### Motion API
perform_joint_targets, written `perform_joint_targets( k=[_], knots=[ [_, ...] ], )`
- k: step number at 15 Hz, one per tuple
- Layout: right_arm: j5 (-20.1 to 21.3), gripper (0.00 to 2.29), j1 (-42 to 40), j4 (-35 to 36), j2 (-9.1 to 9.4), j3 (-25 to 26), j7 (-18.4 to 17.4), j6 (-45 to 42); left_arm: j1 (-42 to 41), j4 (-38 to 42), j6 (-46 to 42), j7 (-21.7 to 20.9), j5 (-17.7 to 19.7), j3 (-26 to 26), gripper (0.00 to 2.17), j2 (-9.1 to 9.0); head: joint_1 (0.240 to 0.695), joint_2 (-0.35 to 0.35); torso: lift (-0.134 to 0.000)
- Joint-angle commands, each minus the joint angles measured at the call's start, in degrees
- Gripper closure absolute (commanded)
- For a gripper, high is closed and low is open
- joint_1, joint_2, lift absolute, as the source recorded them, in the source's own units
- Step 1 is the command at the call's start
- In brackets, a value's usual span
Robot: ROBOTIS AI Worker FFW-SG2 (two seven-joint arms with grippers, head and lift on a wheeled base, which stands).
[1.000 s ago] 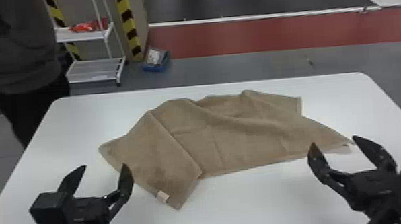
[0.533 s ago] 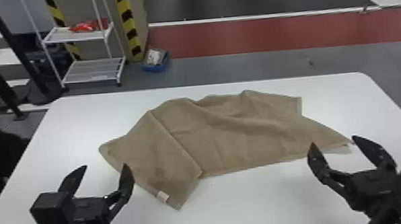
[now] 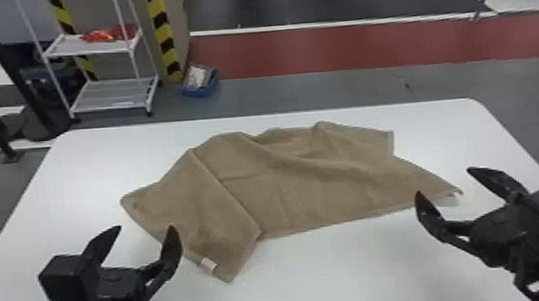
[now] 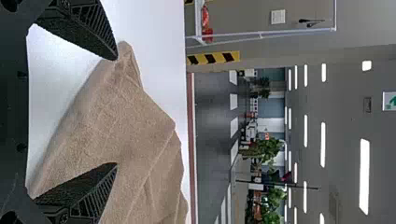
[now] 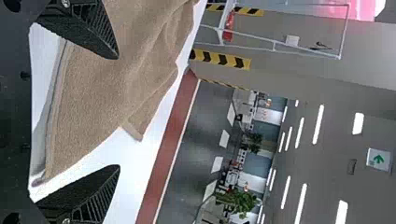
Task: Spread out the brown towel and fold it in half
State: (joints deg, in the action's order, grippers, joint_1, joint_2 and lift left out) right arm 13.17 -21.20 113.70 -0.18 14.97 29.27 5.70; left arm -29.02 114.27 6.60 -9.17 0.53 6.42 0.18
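Two grippers at the near side: the left gripper (image 3: 145, 229) by the towel's left end, the right gripper (image 3: 444, 182) by its right end. Each has two fingers, spread wide, holding nothing. One white table (image 3: 336, 274), far corners rounded. One brown towel (image 3: 312, 190) lies creased across its middle, one pale tag (image 3: 208, 264) at the near edge. Beyond, on grey floor (image 3: 314, 90): one white rack (image 3: 115, 93), two shelves; one blue bin (image 3: 200, 92). One red floor strip (image 3: 343, 47) runs behind.
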Motion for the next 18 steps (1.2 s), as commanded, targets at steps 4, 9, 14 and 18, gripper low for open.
perform_joint_targets(
  k=[4, 9, 14, 18],
  knots=[
    [12.6, 0.07, 6.3, 0.0, -2.90, 4.1, 14.2, 2.9, 0.2, 2.0, 5.0, -4.6, -0.2, -3.9, 0.07, -0.32, 0.695, -0.062, -0.123],
    [18.1, 0.07, 12.5, -8.8, -11.78, 5.2, 22.3, 3.0, -1.4, 6.0, 12.5, -8.8, -1.6, -6.2, 0.08, -0.32, 0.695, -0.176, -0.123],
    [24.4, 0.12, 17.5, -13.8, -15.47, 0.8, 27.2, 5.3, -3.1, 14.1, 25.0, -16.1, -6.2, -5.7, 0.08, -0.32, 0.695, -0.245, -0.123],
    [26.0, 0.27, 21.3, -18.5, -16.35, -1.4, 27.2, 7.3, -3.7, 16.0, 28.2, -17.4, -7.4, -6.1, 0.09, -0.32, 0.695, -0.255, -0.123]
  ],
)
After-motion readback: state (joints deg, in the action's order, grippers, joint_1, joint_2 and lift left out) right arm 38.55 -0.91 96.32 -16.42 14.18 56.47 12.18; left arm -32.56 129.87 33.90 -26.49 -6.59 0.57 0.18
